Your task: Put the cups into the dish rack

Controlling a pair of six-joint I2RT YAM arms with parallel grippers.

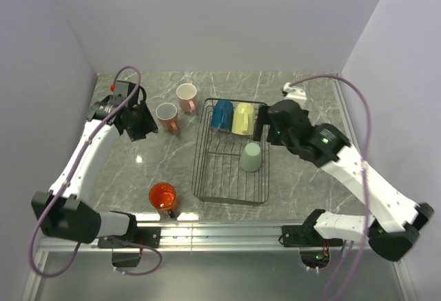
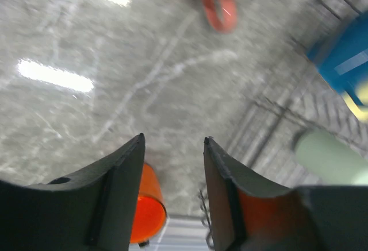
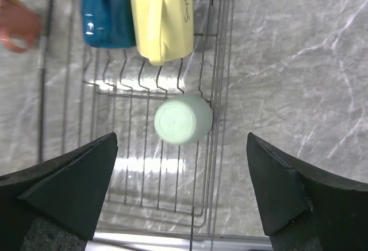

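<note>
Blue cup (image 1: pixel 222 113), yellow cup (image 1: pixel 242 118) and mint cup (image 1: pixel 251 156) are sitting in the dish rack (image 1: pixel 220 180), the pink cups (image 1: pixel 166 115) and orange cup (image 1: pixel 162 195) standing on the worktop (image 1: pixel 296 191). Left end effector (image 2: pixel 172 142) and right end effector (image 3: pixel 181 139) are hanging wide, empty.

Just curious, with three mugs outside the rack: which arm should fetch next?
Left. The left gripper, open, sits beside a pink mug; all loose mugs lie left of the dish rack, while the right gripper hangs over it.

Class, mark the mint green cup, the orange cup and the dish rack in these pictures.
mint green cup (image 3: pixel 183 120), right wrist view, on its upturned base.
orange cup (image 1: pixel 162 195), top external view, inside its open mouth.
dish rack (image 1: pixel 220 177), top external view, on its bare wire floor.
</note>
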